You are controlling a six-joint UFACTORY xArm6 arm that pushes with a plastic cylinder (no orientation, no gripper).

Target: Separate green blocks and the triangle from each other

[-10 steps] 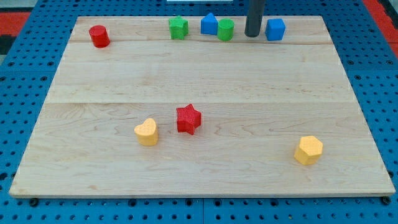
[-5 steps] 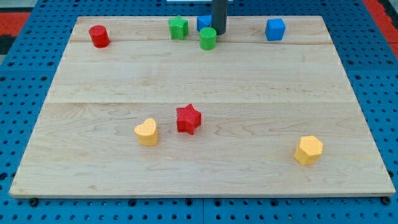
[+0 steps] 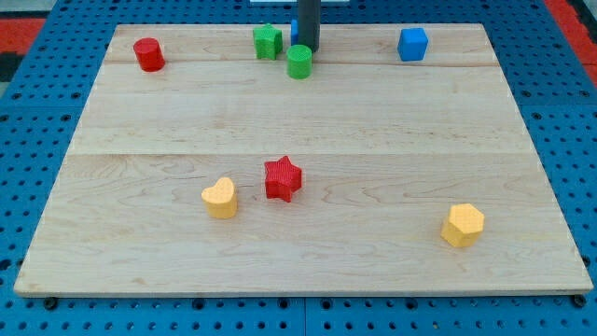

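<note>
Along the top edge of the wooden board (image 3: pixel 308 121) the pieces crowd together: my tip (image 3: pixel 308 49) sits just above and to the right of the green cylinder (image 3: pixel 299 63), touching or nearly touching it, with the green star (image 3: pixel 268 41) close by to the view's left. The rod hides nearly all of the blue triangle (image 3: pixel 294 32), of which only a sliver shows at the rod's left side, so its shape cannot be made out here. The rod has no jaws and holds nothing. The blue cube (image 3: pixel 412 44) stands well apart to the right and the red cylinder (image 3: pixel 147 54) near the top left corner. Wide bare wood lies below the green cylinder. Lower down are the red star (image 3: pixel 283 178), the yellow heart (image 3: pixel 220 198) beside it, and the yellow hexagon (image 3: pixel 463 225) near the bottom right edge.
</note>
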